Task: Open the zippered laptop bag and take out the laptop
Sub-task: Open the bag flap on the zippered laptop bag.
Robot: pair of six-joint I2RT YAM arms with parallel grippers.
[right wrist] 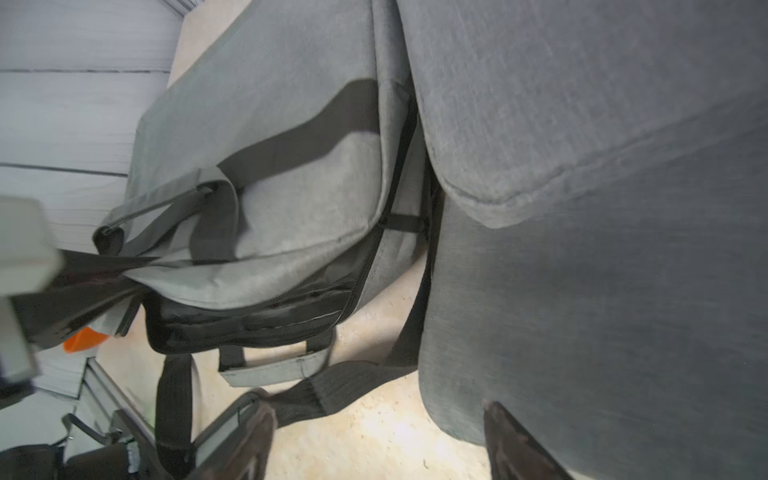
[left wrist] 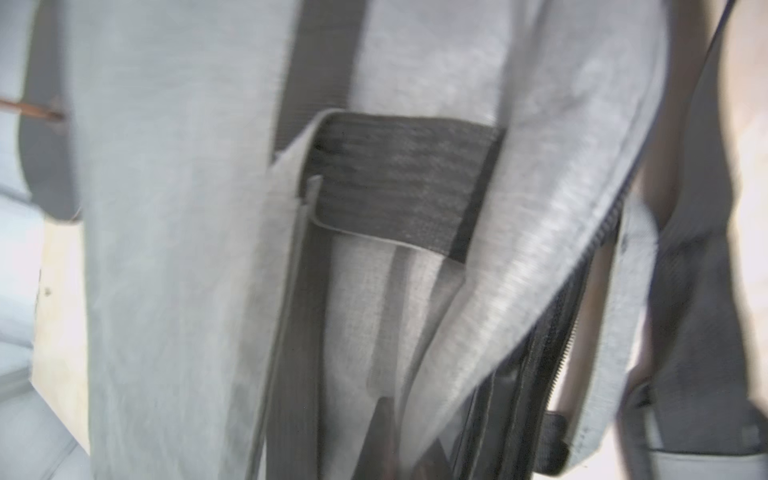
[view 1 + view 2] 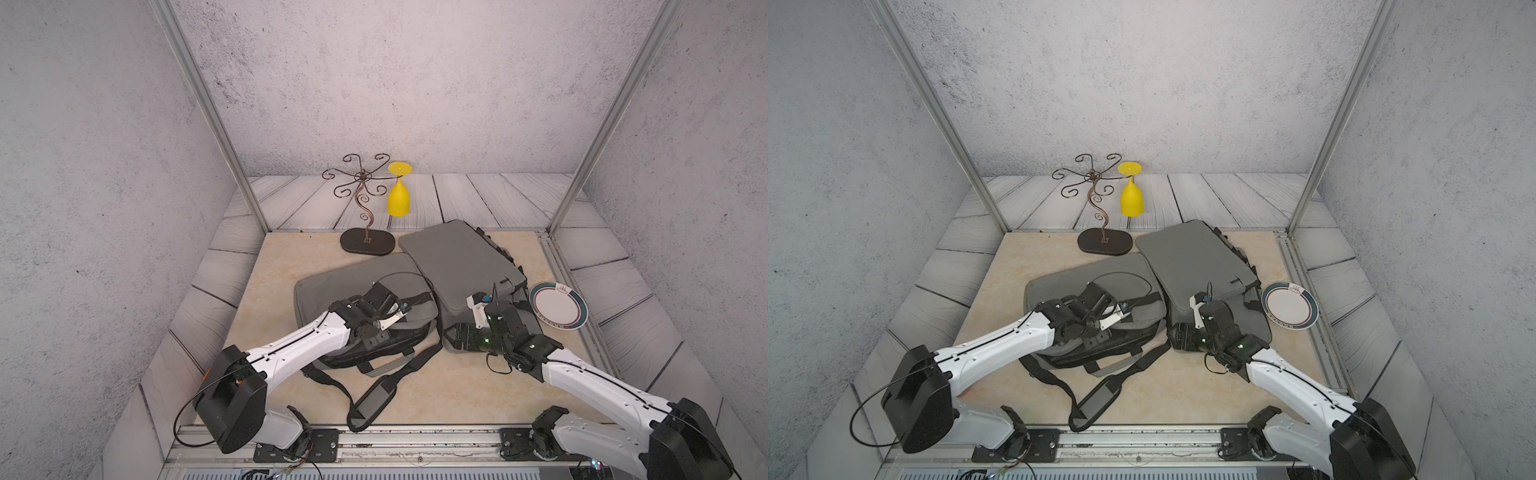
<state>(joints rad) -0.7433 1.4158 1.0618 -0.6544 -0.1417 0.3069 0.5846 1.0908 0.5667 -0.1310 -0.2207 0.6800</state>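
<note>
The grey zippered laptop bag (image 3: 332, 286) (image 3: 1059, 286) lies left of centre. Its front zipper edge gapes, and dark glossy lining (image 1: 249, 320) shows inside. The laptop is hidden. My left gripper (image 3: 404, 309) (image 3: 1128, 309) sits over the bag's right half. In the left wrist view the left gripper (image 2: 409, 440) is shut on a fold of the bag's grey top flap (image 2: 478, 332), beside a black handle strap (image 2: 395, 183). My right gripper (image 3: 452, 335) (image 3: 1178, 335) (image 1: 380, 440) stands open low over the table, between the two bags. It holds nothing.
A second grey padded bag (image 3: 457, 257) (image 1: 582, 208) lies at the right, close against my right gripper. A plate (image 3: 559, 305) sits at the far right. A wire stand (image 3: 365, 245) holds a hanging yellow goblet (image 3: 399, 197) at the back. A black shoulder strap (image 3: 374, 395) trails toward the front edge.
</note>
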